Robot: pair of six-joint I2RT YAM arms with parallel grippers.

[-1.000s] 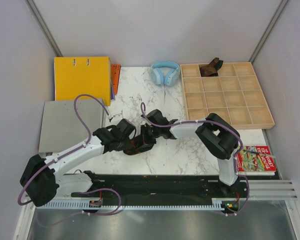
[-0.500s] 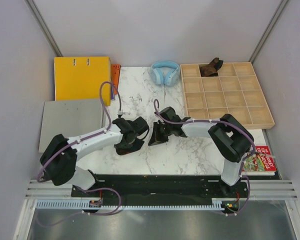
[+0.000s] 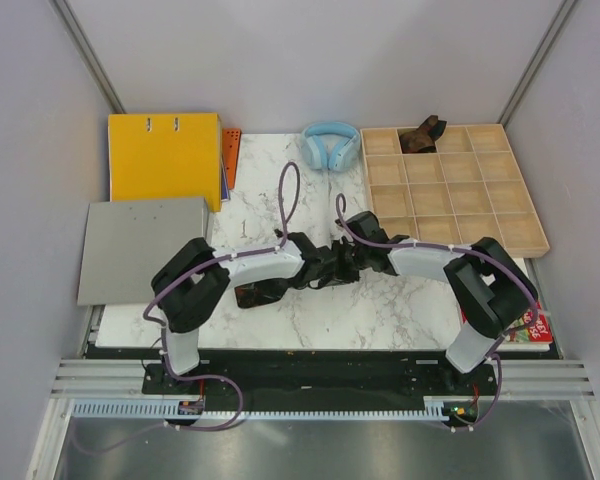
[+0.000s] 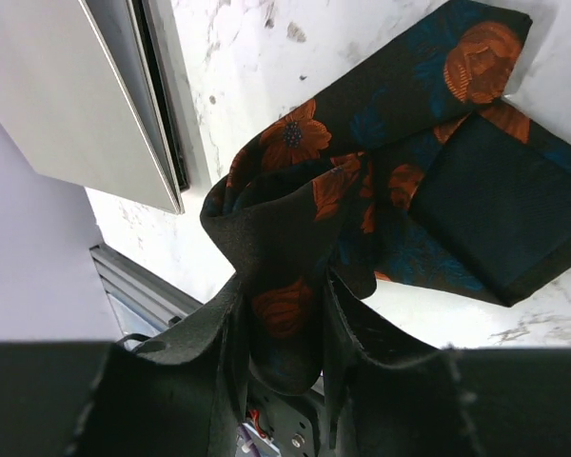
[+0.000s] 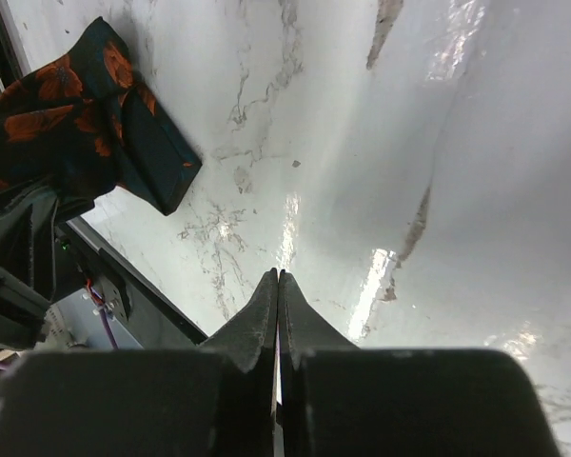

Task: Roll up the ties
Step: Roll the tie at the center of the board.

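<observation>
A black tie with orange-red flowers (image 4: 362,162) lies partly folded on the white marble table (image 3: 380,300). It shows in the top view (image 3: 258,294) and at the upper left of the right wrist view (image 5: 86,95). My left gripper (image 4: 284,286) is shut on a bunched fold of this tie, and in the top view (image 3: 288,282) it sits just right of it. My right gripper (image 5: 279,276) is shut and empty over bare marble, close beside the left one in the top view (image 3: 325,270). A dark brown tie (image 3: 420,135) lies in a back compartment of the wooden tray (image 3: 520,235).
Light-blue headphones (image 3: 330,145) lie at the back middle. A yellow folder (image 3: 165,155) and a grey slab (image 3: 140,248) are on the left. A book (image 3: 535,325) lies at the right front. A black rail (image 3: 310,375) runs along the near edge.
My left arm has folded in and swung its wrist to the right, meeting the right gripper at mid-table. The right gripper has shifted slightly right. The tie stays in about the same spot.
</observation>
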